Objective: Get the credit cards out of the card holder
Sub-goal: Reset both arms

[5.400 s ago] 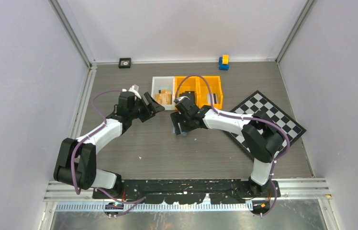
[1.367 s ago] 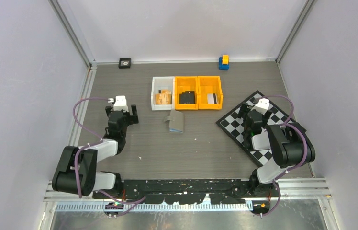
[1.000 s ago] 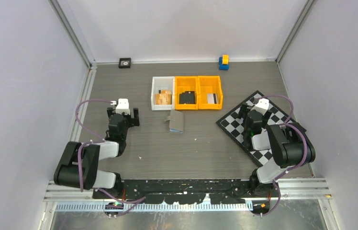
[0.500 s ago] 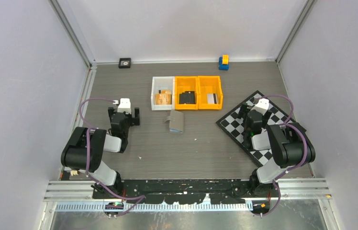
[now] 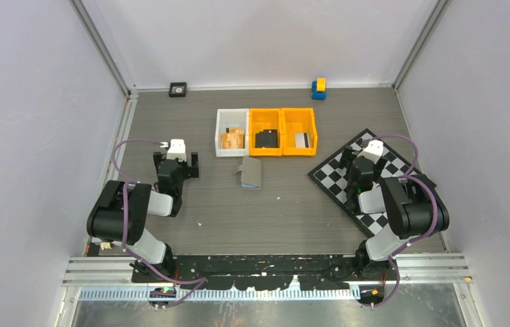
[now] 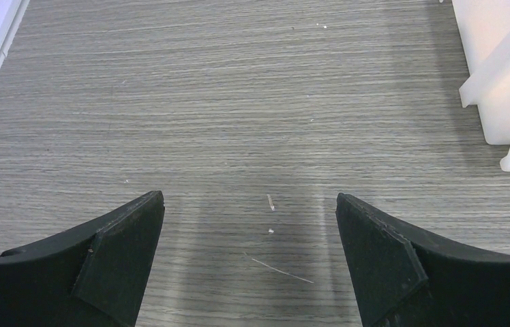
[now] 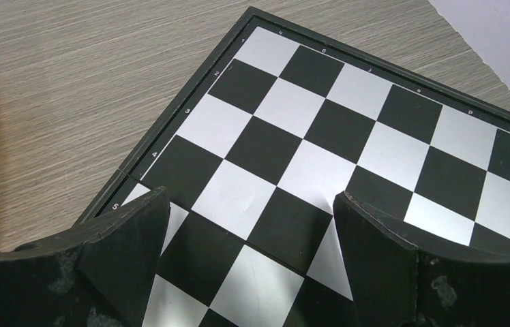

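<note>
The grey card holder (image 5: 249, 172) lies half-folded on the table just in front of the bins. An orange card (image 5: 232, 139) lies in the white bin (image 5: 219, 131), a black card (image 5: 266, 139) in the middle orange bin (image 5: 265, 114), a silvery grey card (image 5: 301, 139) in the right orange bin (image 5: 299, 114). My left gripper (image 5: 174, 161) is open and empty over bare table at the left (image 6: 249, 204). My right gripper (image 5: 363, 165) is open and empty over the chessboard (image 7: 251, 201).
A black-and-white chessboard (image 5: 402, 174) lies at the right (image 7: 348, 116). A small black square object (image 5: 178, 89) and a blue-and-yellow toy (image 5: 318, 88) sit by the back wall. The white bin's corner (image 6: 504, 75) shows at the right of the left wrist view.
Over five seconds both arms pulled back from the card holder and bins to folded poses at the sides. In the last half second nothing moved.
</note>
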`<state>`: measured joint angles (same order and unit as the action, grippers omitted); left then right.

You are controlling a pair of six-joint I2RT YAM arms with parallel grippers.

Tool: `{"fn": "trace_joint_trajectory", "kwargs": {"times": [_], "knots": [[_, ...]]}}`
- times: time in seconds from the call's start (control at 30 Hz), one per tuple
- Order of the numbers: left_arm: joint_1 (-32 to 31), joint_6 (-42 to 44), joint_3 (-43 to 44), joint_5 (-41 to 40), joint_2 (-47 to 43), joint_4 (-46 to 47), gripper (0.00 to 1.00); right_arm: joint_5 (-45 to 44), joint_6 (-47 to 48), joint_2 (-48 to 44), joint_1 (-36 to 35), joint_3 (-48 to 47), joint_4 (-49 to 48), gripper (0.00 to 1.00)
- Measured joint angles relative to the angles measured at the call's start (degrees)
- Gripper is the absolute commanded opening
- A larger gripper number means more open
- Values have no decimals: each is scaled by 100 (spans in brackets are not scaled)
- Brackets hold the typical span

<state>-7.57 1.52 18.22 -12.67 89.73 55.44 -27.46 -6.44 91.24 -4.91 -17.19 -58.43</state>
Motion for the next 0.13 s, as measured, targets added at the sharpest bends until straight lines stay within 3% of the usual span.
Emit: {"fn": "trace_joint_trajectory", "kwargs": {"times": [0.13], "knots": [[0,0,0,2,0,-7,100,0,0,0,2,0,0,94]]}}
